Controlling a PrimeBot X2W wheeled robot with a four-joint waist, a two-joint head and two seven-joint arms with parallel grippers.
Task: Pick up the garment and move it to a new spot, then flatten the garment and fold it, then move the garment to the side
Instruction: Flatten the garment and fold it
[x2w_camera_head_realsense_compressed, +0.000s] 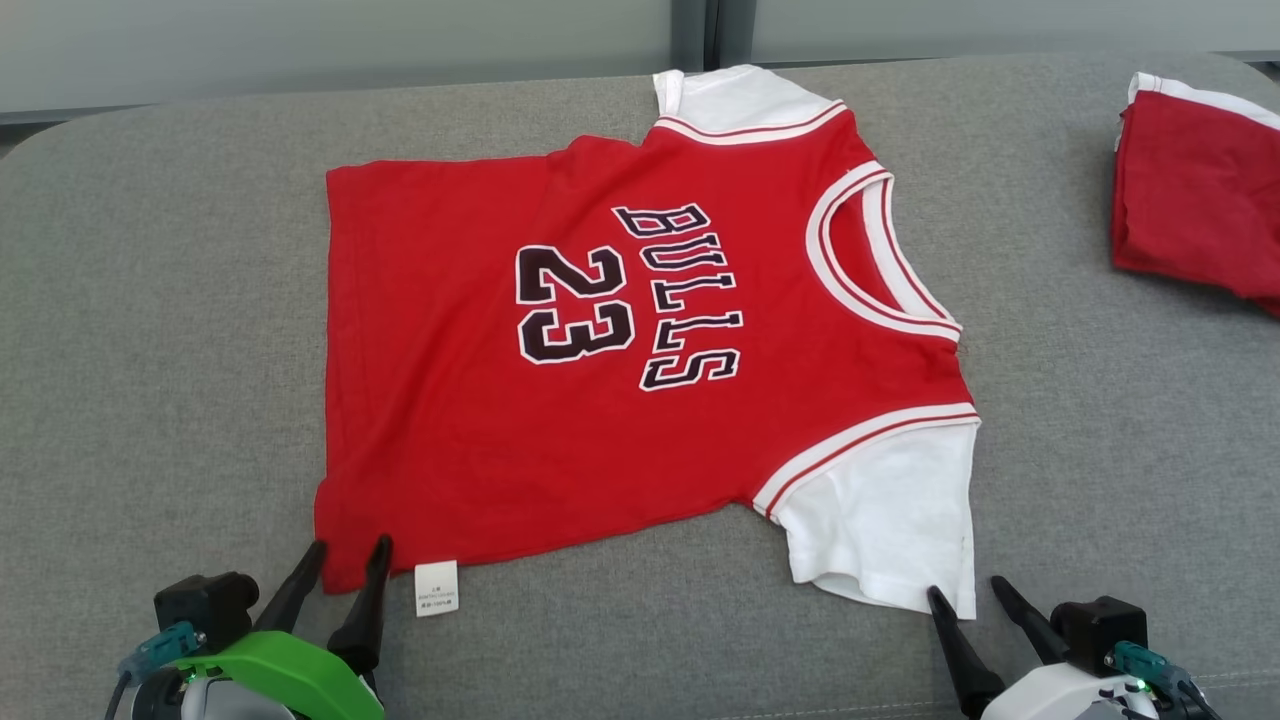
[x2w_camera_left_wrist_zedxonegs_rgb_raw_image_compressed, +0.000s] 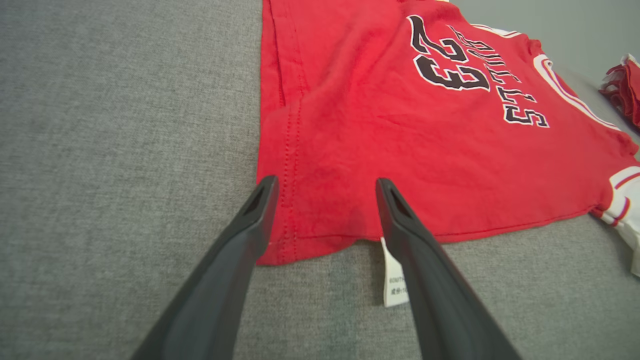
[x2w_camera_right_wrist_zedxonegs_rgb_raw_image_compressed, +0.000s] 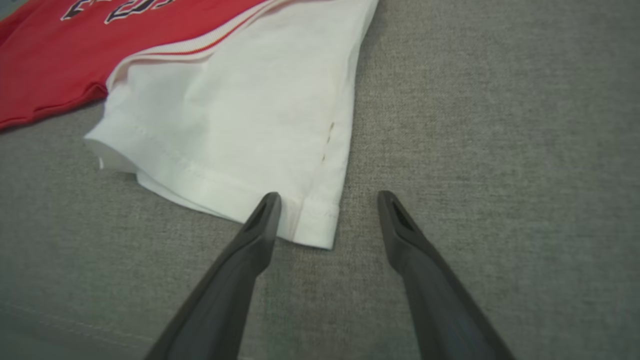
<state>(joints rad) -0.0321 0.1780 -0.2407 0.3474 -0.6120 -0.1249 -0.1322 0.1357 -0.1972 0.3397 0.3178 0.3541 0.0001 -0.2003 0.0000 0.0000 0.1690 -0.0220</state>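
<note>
A red shirt (x2w_camera_head_realsense_compressed: 450, 430) with white sleeves lies flat and face up on a grey cushion (x2w_camera_head_realsense_compressed: 150, 300). It has the number 23 and the word BULLS on it in black. Its bottom edge is toward the robot's left and its neck hole is toward the right. A little white label (x2w_camera_head_realsense_compressed: 436, 588) sticks out from the near edge. The left hand (x2w_camera_head_realsense_compressed: 350, 545) is wide open and holds nothing. Its two dark fingers (x2w_camera_left_wrist_zedxonegs_rgb_raw_image_compressed: 250, 225) sit at the near bottom corner of the shirt, with the corner between them and the label just beside one finger. The right hand (x2w_camera_head_realsense_compressed: 965, 588) is wide open too, with nothing in it. The corner of the near white sleeve (x2w_camera_right_wrist_zedxonegs_rgb_raw_image_compressed: 240, 130) lies between its fingers. Another red and white cloth (x2w_camera_head_realsense_compressed: 1195, 200) lies folded far off to the right.
</note>
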